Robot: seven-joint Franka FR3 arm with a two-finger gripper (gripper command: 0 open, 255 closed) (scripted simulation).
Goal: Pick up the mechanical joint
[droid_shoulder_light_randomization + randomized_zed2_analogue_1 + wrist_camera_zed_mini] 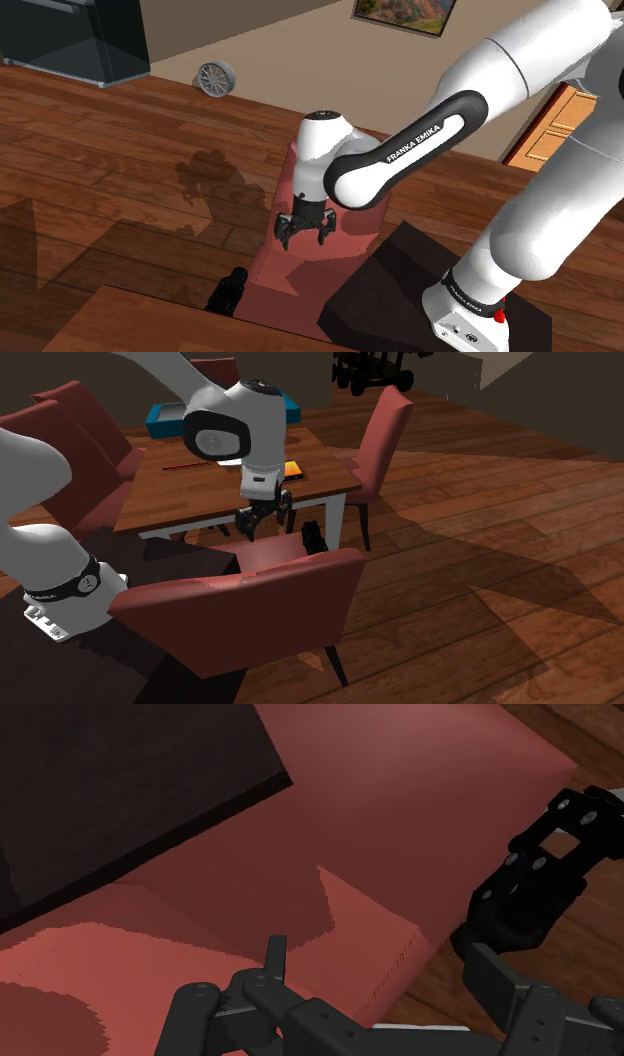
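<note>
wooden floor (pixel 100 150), red chair (pixel 292 280), hand (pixel 305 232) spread wide, empty, above seat, mechanical joint (pixel 228 292) nearby

1. Shoulder view: from beside my stand (pixel 400 285), looking down on the red chair (pixel 315 275).
2. Second exterior view: behind the red chair's back (pixel 240 602), facing the surface (pixel 200 482) beyond it.
3. Wrist view: close above the red chair's seat (pixel 420 814), shared by all three.
</note>
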